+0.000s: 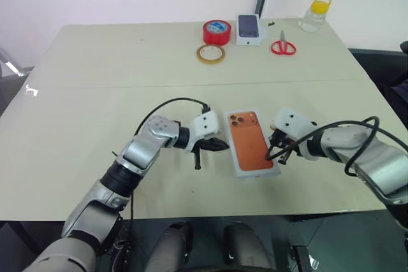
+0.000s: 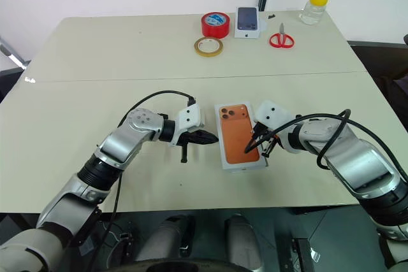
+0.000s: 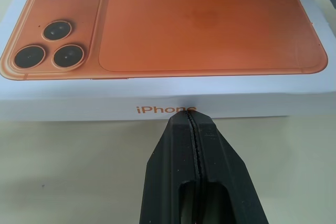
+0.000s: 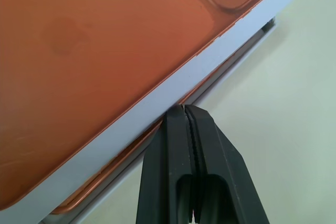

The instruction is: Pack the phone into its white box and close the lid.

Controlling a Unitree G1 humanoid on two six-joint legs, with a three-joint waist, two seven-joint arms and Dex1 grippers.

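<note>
Orange print is covering the top of the lid, which is lying near the front edge of the cream table, between our two arms. We are pressing our left gripper, its black fingers shut tight and holding nothing, against the lid's long side wall by the printed lettering. We are setting our right gripper, likewise pinched shut and empty, at the opposite edge, where an orange rim of the phone is peeking out under the raised lid, above the white box. The lid is sitting slightly askew, not yet seated. We are judging it light, stiff cardboard with a smooth, slippery finish. We should be pushing down on its edges and corners, evenly, since a tilted lid could jam.
</note>
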